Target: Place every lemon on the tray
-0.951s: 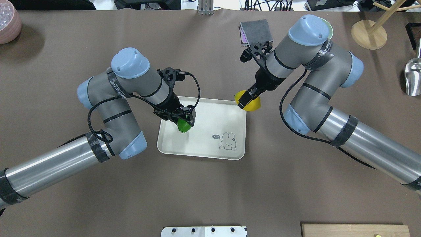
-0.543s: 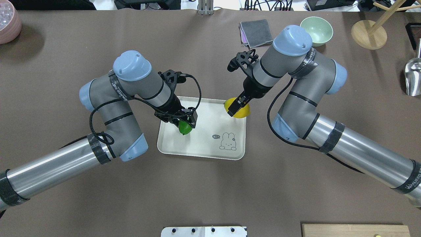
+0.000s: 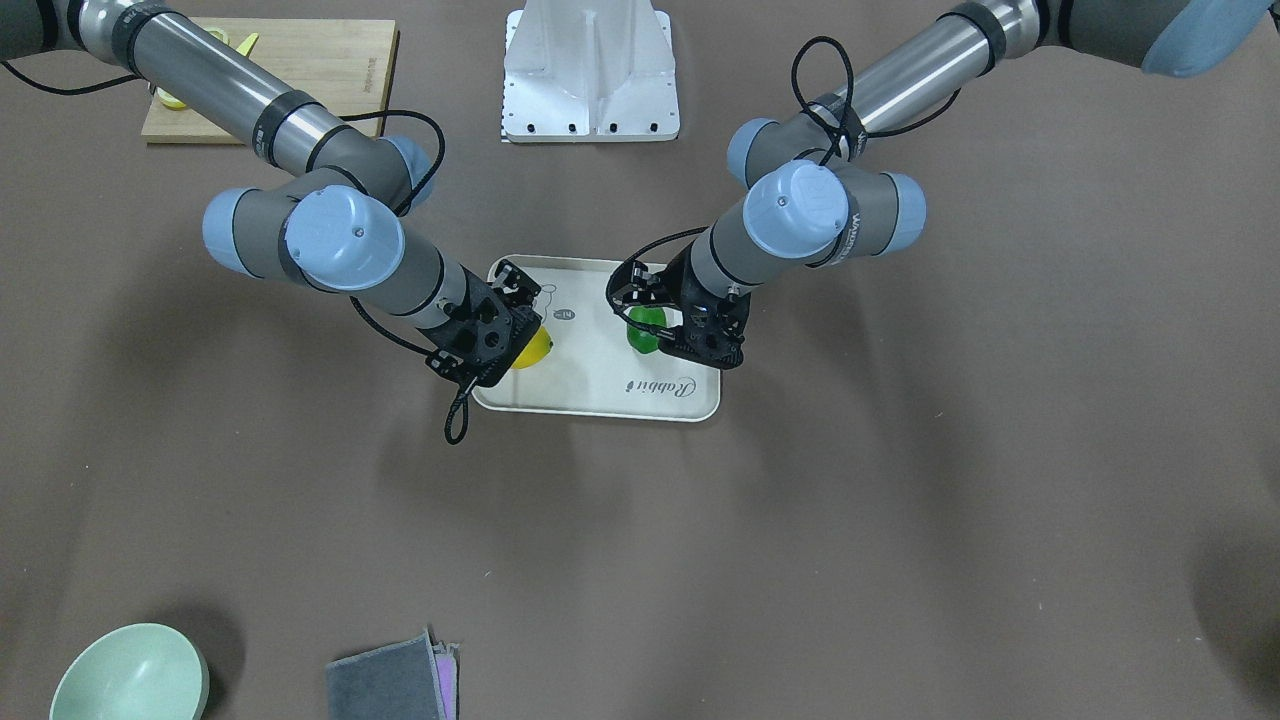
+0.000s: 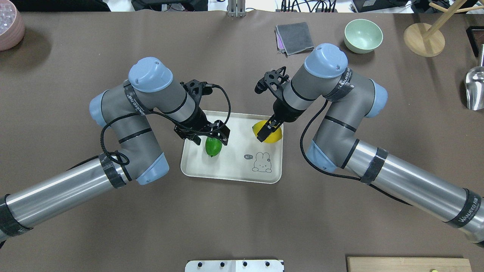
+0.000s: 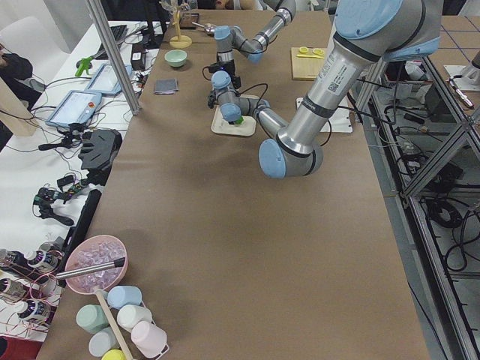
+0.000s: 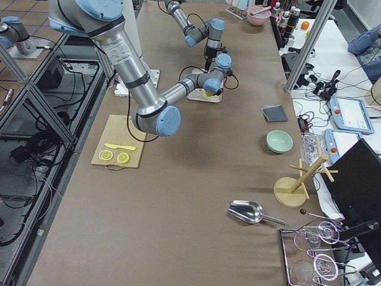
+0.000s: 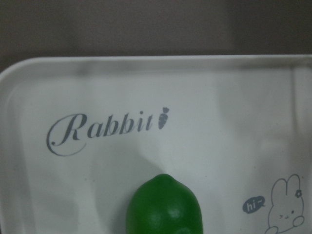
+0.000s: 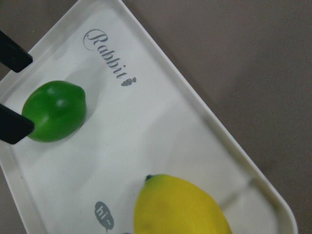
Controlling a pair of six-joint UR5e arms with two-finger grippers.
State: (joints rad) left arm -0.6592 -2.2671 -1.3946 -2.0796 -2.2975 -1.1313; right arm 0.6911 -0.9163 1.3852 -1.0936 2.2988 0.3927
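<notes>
Green lemon (image 4: 213, 148) on "Rabbit" tray (image 4: 234, 172), left gripper (image 4: 210, 139) spread; right gripper (image 4: 263, 134) pinching yellow lemon (image 4: 275, 134)

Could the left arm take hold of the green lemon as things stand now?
Probably yes. The left tool is open and straddles the green lemon, which lies on the tray; nothing stands between them.

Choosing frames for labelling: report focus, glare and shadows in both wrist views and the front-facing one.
Left wrist view: soft overall, the glossy green oval lemon blurred at the bottom edge, though the script on the cream-white rectangular tray reads. Right wrist view: sharper, small highlights on the green lemon, the bright yellow oval lemon slightly soft. Front-facing view: diffuse arm shadows on the brown table.
</notes>
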